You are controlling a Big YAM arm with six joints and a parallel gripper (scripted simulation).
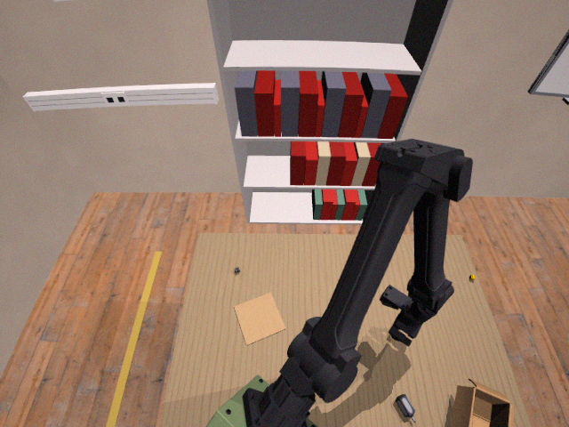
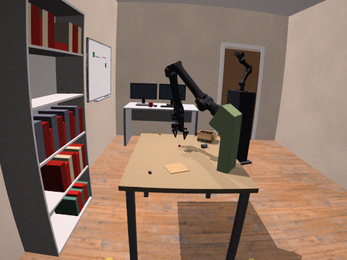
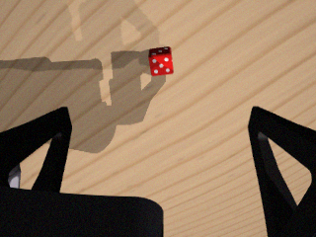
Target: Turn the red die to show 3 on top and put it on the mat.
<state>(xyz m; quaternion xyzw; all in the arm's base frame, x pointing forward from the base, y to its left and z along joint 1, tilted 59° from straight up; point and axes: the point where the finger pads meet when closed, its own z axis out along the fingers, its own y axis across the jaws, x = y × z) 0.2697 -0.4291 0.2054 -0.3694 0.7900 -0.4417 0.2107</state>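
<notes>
While my gripper [image 2: 179, 135] hangs above the table with its jaws spread as wide as they go and nothing between them, the red die [image 3: 161, 61] lies on the bare wood below me, well apart from both fingers. It is a small glossy red cube with white pips; the face toward my wrist camera shows five, and I cannot tell which number is on top. It sits flat at the edge of my own shadow. From the exterior view the red die [image 2: 179, 145] rests on the far half of the table, a little nearer than my fingertips.

My table [image 2: 145, 156] is pale wood with a fine ribbed grain and dark legs. On it lies the mat [image 1: 260, 318], a thin, flat tan square like cardboard, turned slightly askew, well to the left of the die and about level with it. A tiny black die [image 1: 236, 269] sits far left, a yellow die [image 1: 471, 277] close to the far right edge. Near the right corner stand an open cardboard box [image 1: 480, 406] and a small dark cylinder [image 1: 404, 406]. Between die and mat the wood is open, smooth and level.
</notes>
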